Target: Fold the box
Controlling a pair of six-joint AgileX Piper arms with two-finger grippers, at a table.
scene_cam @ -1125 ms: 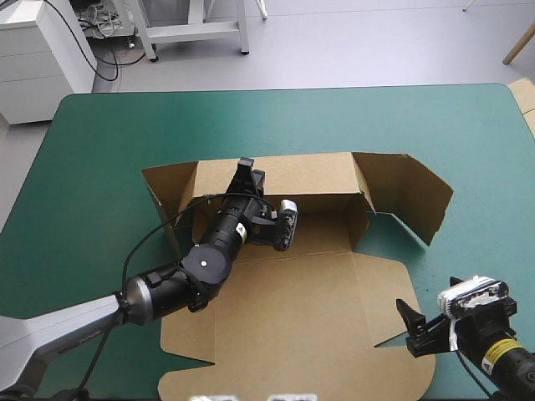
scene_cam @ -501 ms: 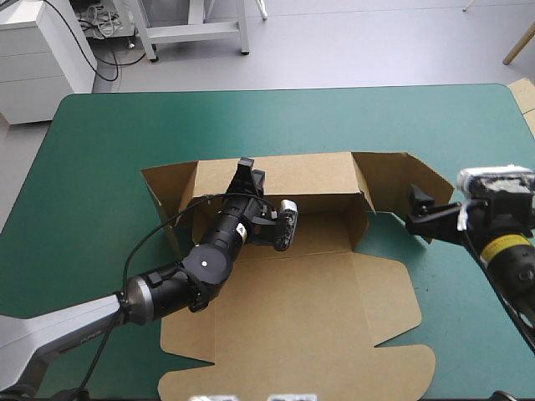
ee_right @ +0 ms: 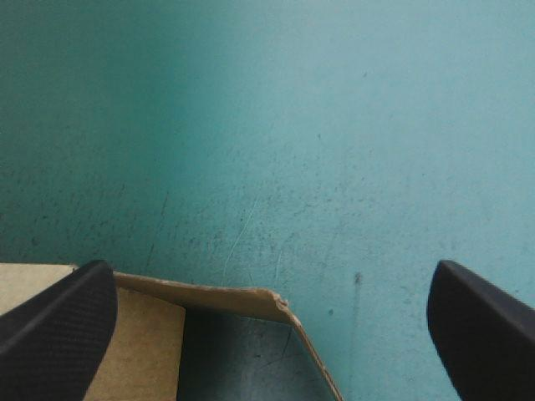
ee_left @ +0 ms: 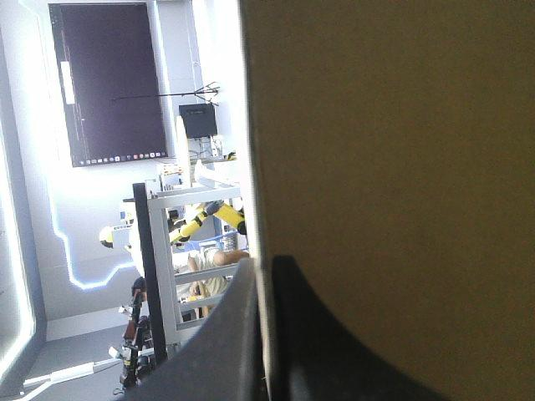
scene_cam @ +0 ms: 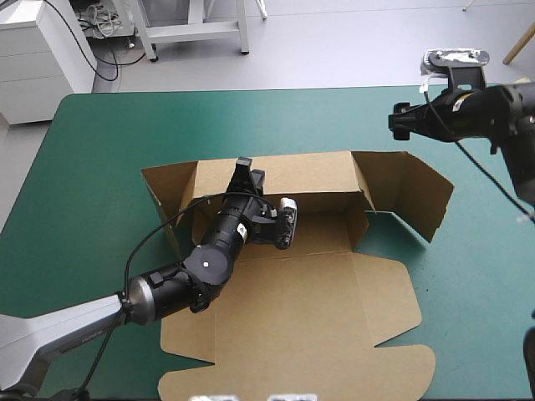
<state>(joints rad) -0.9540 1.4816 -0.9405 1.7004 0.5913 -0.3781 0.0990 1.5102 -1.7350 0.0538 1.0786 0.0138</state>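
The brown box [scene_cam: 301, 276] lies mid-table with its back wall [scene_cam: 292, 177] and side flaps raised and its lid flat toward the near edge. My left gripper [scene_cam: 245, 171] reaches in from the near left and is shut on the back wall's top edge. In the left wrist view the brown board [ee_left: 393, 167] stands between the two black fingers [ee_left: 284, 334]. My right gripper [scene_cam: 399, 122] hangs open above the table, just beyond the box's right flap [scene_cam: 418, 196]. Its wrist view shows a corner of that box [ee_right: 142, 334] under the open gripper [ee_right: 269, 280], over the teal-green cover [ee_right: 292, 125].
The flat lid [scene_cam: 309, 334] reaches almost to the near table edge. Bare teal-green cover [scene_cam: 100, 167] lies to the left, right and beyond the box. A pale board edge [scene_cam: 523, 93] shows off the far right corner.
My right arm has swung from the near right corner up to the far right, passing over the box's right flap. The left gripper and the box have not moved.
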